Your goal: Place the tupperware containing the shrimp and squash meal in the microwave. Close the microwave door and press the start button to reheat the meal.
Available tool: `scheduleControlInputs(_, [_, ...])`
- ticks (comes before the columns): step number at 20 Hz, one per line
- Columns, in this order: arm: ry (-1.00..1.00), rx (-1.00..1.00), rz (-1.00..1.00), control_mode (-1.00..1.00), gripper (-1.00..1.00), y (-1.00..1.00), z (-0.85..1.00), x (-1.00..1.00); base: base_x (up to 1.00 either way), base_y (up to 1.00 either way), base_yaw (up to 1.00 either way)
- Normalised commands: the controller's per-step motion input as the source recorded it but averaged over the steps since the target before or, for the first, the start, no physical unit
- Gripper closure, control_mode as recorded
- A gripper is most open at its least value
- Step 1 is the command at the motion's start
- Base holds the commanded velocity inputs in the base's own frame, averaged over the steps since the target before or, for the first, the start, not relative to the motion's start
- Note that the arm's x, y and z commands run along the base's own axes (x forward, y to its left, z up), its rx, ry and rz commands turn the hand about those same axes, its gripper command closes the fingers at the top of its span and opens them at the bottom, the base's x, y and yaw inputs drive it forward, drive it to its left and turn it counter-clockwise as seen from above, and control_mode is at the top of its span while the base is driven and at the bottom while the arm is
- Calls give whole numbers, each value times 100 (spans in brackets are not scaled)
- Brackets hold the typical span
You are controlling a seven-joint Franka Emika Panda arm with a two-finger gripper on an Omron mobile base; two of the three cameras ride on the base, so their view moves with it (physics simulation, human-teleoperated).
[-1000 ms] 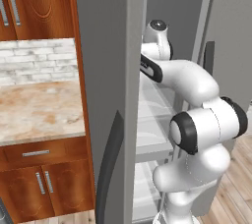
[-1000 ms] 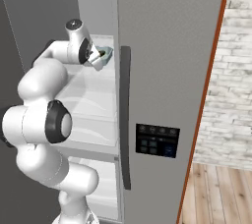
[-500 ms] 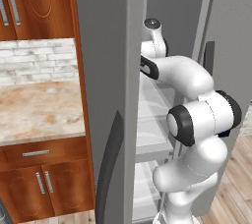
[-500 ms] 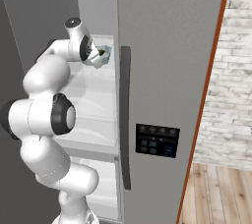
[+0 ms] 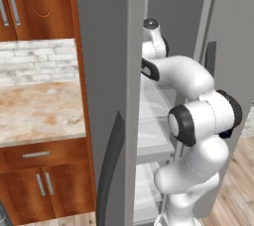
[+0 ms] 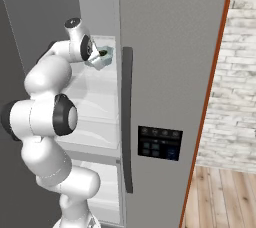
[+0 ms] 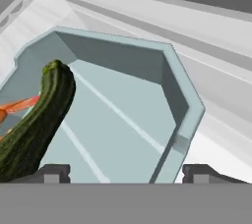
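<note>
The arm is reaching into the open fridge (image 6: 165, 72), because the meal is sitting there on an upper shelf (image 6: 95, 84) rather than anywhere near the microwave. The tupperware (image 6: 102, 58) is resting on that shelf, just inside the door edge in the right base view, with the tool (image 6: 95, 54) right at it.

In the hand view the tupperware (image 7: 123, 115) is lying directly below the camera, its flared rim running between the two fingertips (image 7: 54, 173). The tool (image 7: 125, 174) is spread wide, one tip over the tray's inside and the other beyond the rim, so the jaws look to be straddling the side wall. That placement makes sense as a pinch on the rim, since the tray is too broad to be taken across its whole body. Nothing is being gripped yet as far as the pictures show.

The squash (image 7: 34, 125) is leaning along the tray's left part, and the shrimp (image 7: 19, 105) is peeking out beside and partly behind it. Both are loose, so the tray will probably need to be kept level once lifted.

The fridge door (image 5: 106, 96) is standing open to the arm's left, which is leaving a narrow gap to work through. The task seems to be at its first step: grasping the tray.
</note>
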Motion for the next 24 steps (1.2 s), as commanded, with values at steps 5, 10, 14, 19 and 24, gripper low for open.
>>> scheduleControlInputs(5, [7, 0, -4, -100, 100, 1, -56, 0, 0, 0, 0])
scheduleControlInputs(10, [6, 0, -1, -100, 100, 0, -30, 0, 0, 0, 0])
scheduleControlInputs(14, [0, 0, 0, -100, 100, 0, 0, 0, 0, 0, 0])
scheduleControlInputs(19, [-1, 0, -1, -100, 100, 9, -3, -29, 0, 0, 0])
scheduleControlInputs(24, [-16, -2, -9, -100, 100, 24, -10, -75, 0, 0, 0])
